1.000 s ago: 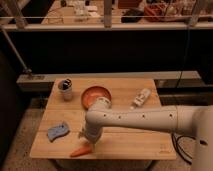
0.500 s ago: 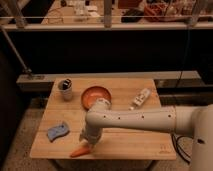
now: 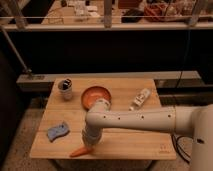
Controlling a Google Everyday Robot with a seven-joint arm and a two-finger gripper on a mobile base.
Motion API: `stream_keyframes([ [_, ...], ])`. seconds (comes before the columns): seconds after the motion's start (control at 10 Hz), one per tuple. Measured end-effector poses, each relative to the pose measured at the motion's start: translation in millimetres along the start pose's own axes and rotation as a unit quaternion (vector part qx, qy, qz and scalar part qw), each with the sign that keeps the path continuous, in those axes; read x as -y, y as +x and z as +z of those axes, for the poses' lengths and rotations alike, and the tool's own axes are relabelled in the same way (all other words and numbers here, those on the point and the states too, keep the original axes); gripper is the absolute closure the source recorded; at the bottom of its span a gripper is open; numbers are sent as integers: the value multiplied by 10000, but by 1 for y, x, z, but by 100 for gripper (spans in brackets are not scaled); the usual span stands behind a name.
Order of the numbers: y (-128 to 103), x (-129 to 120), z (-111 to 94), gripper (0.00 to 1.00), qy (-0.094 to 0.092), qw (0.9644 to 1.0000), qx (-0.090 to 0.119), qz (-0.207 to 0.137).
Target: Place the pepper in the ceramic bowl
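Here the pincer (image 3: 88, 145) is down at the desk's (image 3: 130, 142) near edge, shut on the thick end of the pepper (image 3: 79, 151), whose tapered tip points left along the wood. The pepper looks light, firm and smooth-skinned, so it could slip or swivel if pinched near the narrow end; the thick end seems the safer hold. The ceramic bowl (image 3: 95, 95), glazed, round and shallow, sits farther back, well apart from the pepper. A wavy blue sponge (image 3: 58, 131) looks soft.

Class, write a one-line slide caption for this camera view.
Tool shut on the pepper at the table's front edge, ceramic bowl waiting behind.
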Motion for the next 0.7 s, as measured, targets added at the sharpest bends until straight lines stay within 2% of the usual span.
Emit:
stream_keyframes([
  [0.2,4,-1,-8,80,42,10000,-16,31],
  [0.4,8,-4,-18,60,43,10000,-26,5],
  [0.6,4,3,-8,40,37,10000,-50,-73],
  [0.7,4,4,-8,38,43,9999,-57,-72],
])
